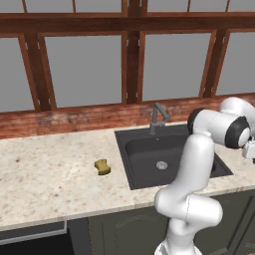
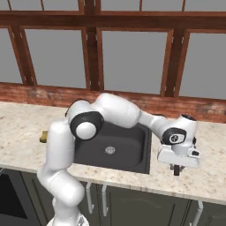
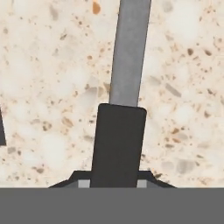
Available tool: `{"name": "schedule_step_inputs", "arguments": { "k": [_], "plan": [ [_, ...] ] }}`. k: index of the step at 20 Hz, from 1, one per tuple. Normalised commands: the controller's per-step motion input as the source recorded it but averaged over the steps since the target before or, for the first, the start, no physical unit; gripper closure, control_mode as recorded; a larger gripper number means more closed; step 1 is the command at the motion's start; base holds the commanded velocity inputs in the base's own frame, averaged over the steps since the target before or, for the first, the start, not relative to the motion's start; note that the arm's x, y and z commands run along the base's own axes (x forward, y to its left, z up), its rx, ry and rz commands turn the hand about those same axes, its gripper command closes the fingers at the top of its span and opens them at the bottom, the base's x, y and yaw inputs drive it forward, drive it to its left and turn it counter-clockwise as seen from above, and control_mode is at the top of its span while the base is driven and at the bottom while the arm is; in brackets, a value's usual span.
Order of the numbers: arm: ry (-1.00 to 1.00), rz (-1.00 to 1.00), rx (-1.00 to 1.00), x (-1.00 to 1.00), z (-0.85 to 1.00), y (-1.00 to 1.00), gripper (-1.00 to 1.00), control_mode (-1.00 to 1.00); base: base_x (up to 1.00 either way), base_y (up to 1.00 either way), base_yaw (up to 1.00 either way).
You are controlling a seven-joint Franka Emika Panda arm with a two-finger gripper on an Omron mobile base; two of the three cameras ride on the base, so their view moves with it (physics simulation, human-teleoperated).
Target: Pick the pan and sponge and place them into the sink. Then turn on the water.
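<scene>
The pan's long grey handle (image 3: 129, 52) lies on the speckled counter and runs straight up from my fingertips in the hand view. My gripper (image 3: 119, 131) is shut on the handle's near end; the pan's round body is hidden. In the right base view the gripper (image 2: 176, 170) points down at the counter just right of the sink (image 2: 132, 152). The yellow sponge (image 1: 102, 167) lies on the counter left of the sink (image 1: 144, 149), and its edge peeks out beside the arm (image 2: 43, 137). No water runs from the faucet (image 1: 158, 117).
A brick ledge (image 1: 64, 119) and wood-framed windows (image 1: 84, 69) run behind the counter. The beige stone counter (image 1: 45, 174) stretches wide to the sink's left. My arm arches over the basin's right side. Cabinet doors (image 2: 132, 198) sit below the counter's front edge.
</scene>
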Motion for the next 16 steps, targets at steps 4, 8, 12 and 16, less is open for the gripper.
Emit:
{"name": "schedule_step_inputs", "arguments": {
  "k": [4,8,12,16],
  "plan": [
    [-0.14,0.15,-0.17,-0.72,0.78,0.62,1.0,-1.0,0.0,0.0,0.0],
    [-0.08,0.19,-0.09,-0.62,0.76,0.64,1.0,-1.0,0.0,0.0,0.0],
    [-0.01,0.24,-0.07,-0.34,0.41,0.74,1.0,-1.0,0.0,0.0,0.0],
    [0.16,0.3,-0.12,-0.02,0.02,0.81,1.0,-1.0,0.0,0.0,0.0]
  ]
}}
